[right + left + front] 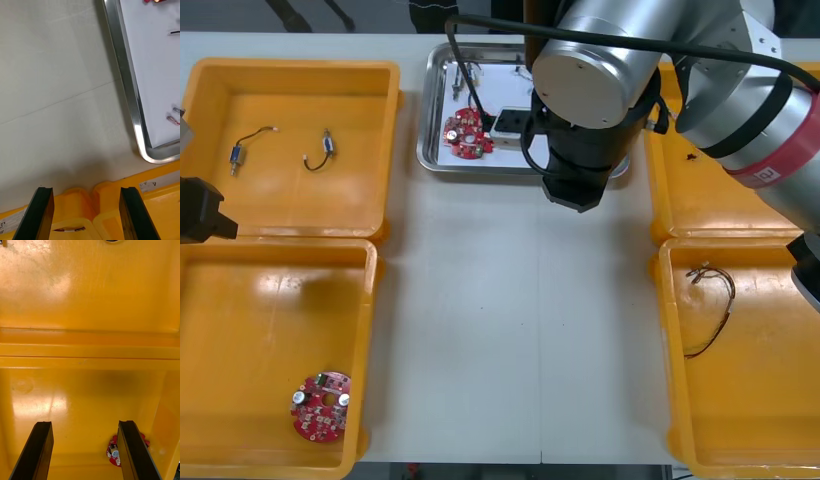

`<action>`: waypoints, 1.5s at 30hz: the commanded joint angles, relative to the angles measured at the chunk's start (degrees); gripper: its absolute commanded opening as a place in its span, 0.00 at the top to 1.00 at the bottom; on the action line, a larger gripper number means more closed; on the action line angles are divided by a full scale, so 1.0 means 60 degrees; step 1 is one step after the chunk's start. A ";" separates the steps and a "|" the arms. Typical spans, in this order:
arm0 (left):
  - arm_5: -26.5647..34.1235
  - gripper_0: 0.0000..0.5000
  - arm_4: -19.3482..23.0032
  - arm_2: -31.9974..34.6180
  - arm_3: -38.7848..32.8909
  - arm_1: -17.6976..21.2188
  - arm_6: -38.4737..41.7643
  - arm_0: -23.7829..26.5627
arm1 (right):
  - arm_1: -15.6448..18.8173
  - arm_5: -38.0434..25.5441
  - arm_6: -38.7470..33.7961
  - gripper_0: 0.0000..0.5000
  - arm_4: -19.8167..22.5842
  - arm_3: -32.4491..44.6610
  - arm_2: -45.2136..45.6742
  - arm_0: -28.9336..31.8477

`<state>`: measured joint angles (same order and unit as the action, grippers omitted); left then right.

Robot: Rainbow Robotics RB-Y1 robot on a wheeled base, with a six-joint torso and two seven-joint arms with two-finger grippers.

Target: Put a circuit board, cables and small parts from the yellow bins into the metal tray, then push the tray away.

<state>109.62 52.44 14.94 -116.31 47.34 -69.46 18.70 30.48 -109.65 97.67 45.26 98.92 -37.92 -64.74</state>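
Observation:
The metal tray [430, 150] lies at the table's far middle, white inside. It holds a red circuit board [465, 133], a black cable [472, 92] and small metal parts [173, 119]. My right arm's wrist [580, 170] hangs over the tray's near right corner. In the right wrist view my right gripper [86, 189] is open and holds nothing, above bare table, with the tray's rim [127, 82] beyond it. My left gripper [85, 423] is open over the near left yellow bin [90, 352]. A second red circuit board [113, 452] lies beside one of its fingers.
The far left bin [295, 75] holds two small metal parts [237, 152] with wires. A red circuit board [321, 406] lies in the near left bin. The near right bin [740, 420] holds a thin cable [715, 310]. My left arm [200, 210] stands at the table's left edge.

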 commanded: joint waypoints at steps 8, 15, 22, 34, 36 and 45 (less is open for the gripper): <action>0.0064 0.00 -0.0082 0.0293 -0.0259 0.0401 -0.0889 -0.0202 | 0.0793 -0.0058 -0.2626 0.00 -0.0132 0.1971 0.2380 0.1341; 0.0064 0.00 -0.0082 0.0293 -0.0259 0.0401 -0.0889 -0.0202 | 0.1687 -0.0058 -0.4427 0.00 0.0601 0.2425 0.3611 0.2308; 0.0064 0.00 -0.0082 0.0293 -0.0259 0.0401 -0.0889 -0.0202 | 0.2595 -0.0058 -0.5277 0.00 0.1275 0.2835 0.5354 0.3670; 0.0064 0.00 -0.0082 0.0293 -0.0259 0.0401 -0.0889 -0.0202 | 0.3239 -0.0058 -0.4925 0.00 0.1538 0.3143 0.8342 0.6117; 0.0064 0.00 -0.0082 0.0293 -0.0259 0.0401 -0.0889 -0.0202 | 0.3254 -0.0058 -0.4852 0.00 0.1582 0.3143 0.8708 0.6424; 0.0064 0.00 -0.0082 0.0293 -0.0259 0.0401 -0.0889 -0.0202 | 0.3459 -0.0058 -0.4559 0.00 0.1641 0.3201 0.9895 0.8050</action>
<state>109.62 52.42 14.94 -116.36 47.34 -69.46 18.51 48.22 -109.82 68.82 54.74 116.13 18.40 -19.99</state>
